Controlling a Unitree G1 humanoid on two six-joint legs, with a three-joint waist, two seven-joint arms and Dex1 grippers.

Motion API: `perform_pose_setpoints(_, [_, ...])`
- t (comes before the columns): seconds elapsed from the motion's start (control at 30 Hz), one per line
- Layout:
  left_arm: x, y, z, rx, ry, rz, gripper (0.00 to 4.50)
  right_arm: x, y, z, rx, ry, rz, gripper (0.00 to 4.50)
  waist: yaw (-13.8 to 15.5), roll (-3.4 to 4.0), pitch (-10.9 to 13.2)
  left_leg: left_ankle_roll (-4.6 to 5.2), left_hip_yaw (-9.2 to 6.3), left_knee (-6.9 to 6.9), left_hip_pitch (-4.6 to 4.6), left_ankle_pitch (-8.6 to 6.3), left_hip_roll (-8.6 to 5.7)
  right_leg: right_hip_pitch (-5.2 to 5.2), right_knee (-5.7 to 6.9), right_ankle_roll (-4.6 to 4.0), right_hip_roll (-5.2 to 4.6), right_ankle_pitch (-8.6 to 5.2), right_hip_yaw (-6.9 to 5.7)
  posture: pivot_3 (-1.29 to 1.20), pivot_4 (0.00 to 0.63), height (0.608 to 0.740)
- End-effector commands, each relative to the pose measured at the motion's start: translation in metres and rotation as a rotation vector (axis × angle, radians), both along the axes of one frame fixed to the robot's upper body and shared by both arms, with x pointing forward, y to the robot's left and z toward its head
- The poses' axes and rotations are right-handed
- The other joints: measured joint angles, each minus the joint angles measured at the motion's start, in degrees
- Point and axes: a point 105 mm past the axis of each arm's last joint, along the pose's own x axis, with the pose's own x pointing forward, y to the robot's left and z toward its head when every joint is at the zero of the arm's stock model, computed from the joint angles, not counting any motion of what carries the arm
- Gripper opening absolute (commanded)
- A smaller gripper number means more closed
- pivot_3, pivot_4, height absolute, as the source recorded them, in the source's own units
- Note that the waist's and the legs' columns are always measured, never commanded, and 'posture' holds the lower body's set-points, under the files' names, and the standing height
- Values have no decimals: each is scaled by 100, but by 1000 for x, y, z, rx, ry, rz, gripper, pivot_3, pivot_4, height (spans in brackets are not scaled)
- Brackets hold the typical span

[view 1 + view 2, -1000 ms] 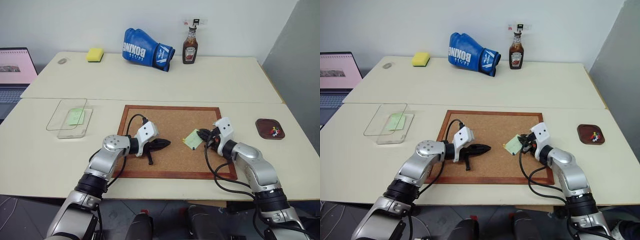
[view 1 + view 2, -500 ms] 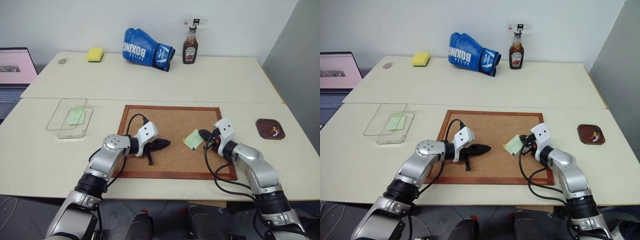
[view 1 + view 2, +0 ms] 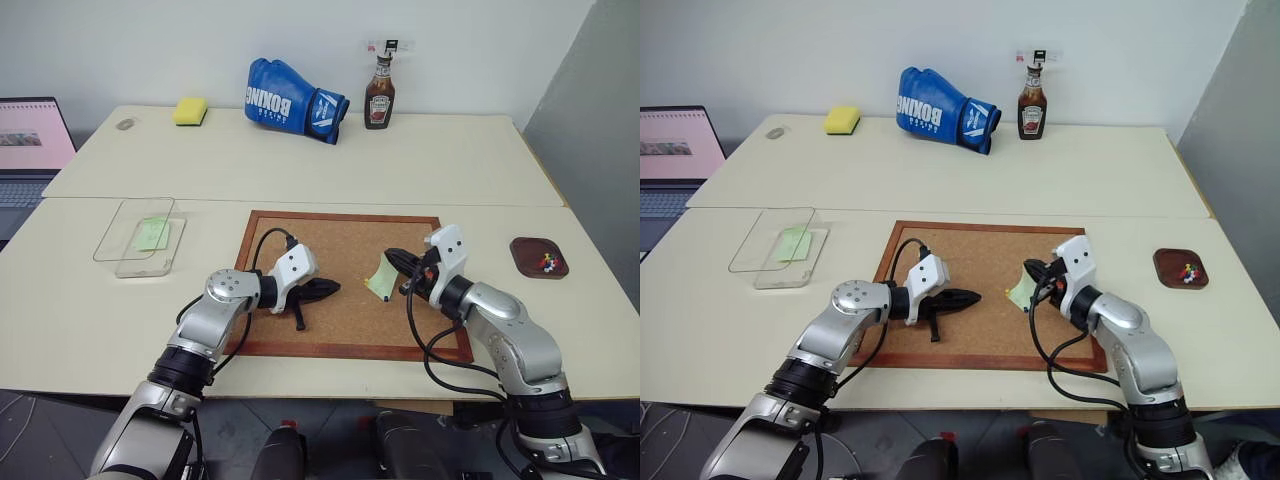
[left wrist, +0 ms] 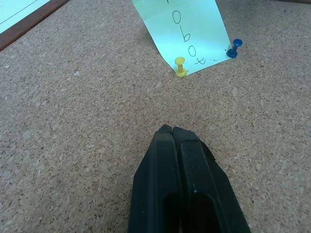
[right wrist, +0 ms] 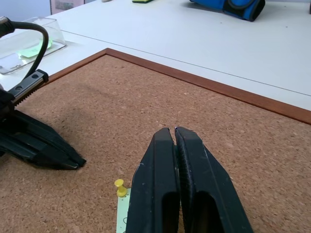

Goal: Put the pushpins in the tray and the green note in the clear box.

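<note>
The corkboard (image 3: 340, 282) lies near the front edge of the table (image 3: 420, 165), its wood frame closing it on all sides; bare cork lies open between the two arms, and wide bare tabletop stretches behind the board up to the boxing glove (image 3: 296, 100), the sauce bottle (image 3: 379, 93) and the yellow sponge (image 3: 189, 109) along the far edge. The green note (image 3: 380, 277) stands on the cork, its upper edge lifted and curled, handwriting on its face; a yellow pushpin (image 4: 180, 67) and a blue pushpin (image 4: 234, 48) sit at its lower corners. The right gripper (image 3: 396, 260) has its fingers pressed together at the note's raised upper edge; whether paper is pinched between them cannot be told. The left gripper (image 3: 332, 288) rests low over the cork, fingers shut on nothing, near the note. The clear box (image 3: 140, 235) sits left of the board, a green note inside; the tray (image 3: 540, 258) sits right of it, holding a few pushpins (image 3: 547, 262).
</note>
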Motion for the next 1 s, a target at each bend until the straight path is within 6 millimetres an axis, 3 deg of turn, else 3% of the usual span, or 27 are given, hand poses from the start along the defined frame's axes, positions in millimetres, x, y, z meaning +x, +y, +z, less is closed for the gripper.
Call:
perform_pose_setpoints(0.03, [-5, 7, -21, 71, 68, 12, 0, -1, -9, 25, 14, -85, -28, 65, 0, 0, 0, 0, 0, 0, 0, 0, 0, 0, 0, 0, 0, 0, 0, 0, 150, 740])
perform_pose_setpoints(0.43, [-2, 7, -21, 71, 57, 12, 0, 2, -25, 20, -31, -82, -112, 65, 0, 3, -2, 0, 1, 0, 0, 0, 0, 0, -1, -1, 0, -1, 1, 0, 150, 740])
perform_pose_setpoints(0.53, [-3, 8, -21, 71, 56, 12, 0, 12, -54, 27, -38, -107, -272, 65, 0, 3, -2, 0, 0, 0, 0, 0, 0, 0, -1, -1, 0, -1, 1, 0, 150, 740])
perform_pose_setpoints(0.63, [-5, 8, -21, 73, 56, 9, 0, 23, -114, 30, -91, -125, -570, 65, 8, 3, -2, 0, 1, 0, -2, 0, -1, 0, -3, -1, -1, -1, 1, 0, 150, 740])
perform_pose_setpoints(0.73, [-5, 8, -22, 75, 56, 8, 0, 25, -159, 32, -102, -118, -773, 65, 9, 4, -3, 0, 2, -1, -4, 0, -2, -1, -6, 0, -2, 0, 1, 0, 150, 740])
perform_pose_setpoints(0.9, [-7, 8, -23, 78, 64, 1, 0, 26, -213, 27, -60, -43, -974, 65, -9, 37, -22, 1, 3, -9, 1, 0, -1, -2, -3, 0, 0, 0, 5, 0, 150, 740])
perform_pose_setpoints(1.0, [-7, 8, -24, 80, 65, 0, 0, 30, -220, 17, 0, 24, -977, 65, -23, 39, -23, 2, 7, -8, 2, 1, -2, 0, -4, -1, 0, -1, 8, 0, 150, 740])
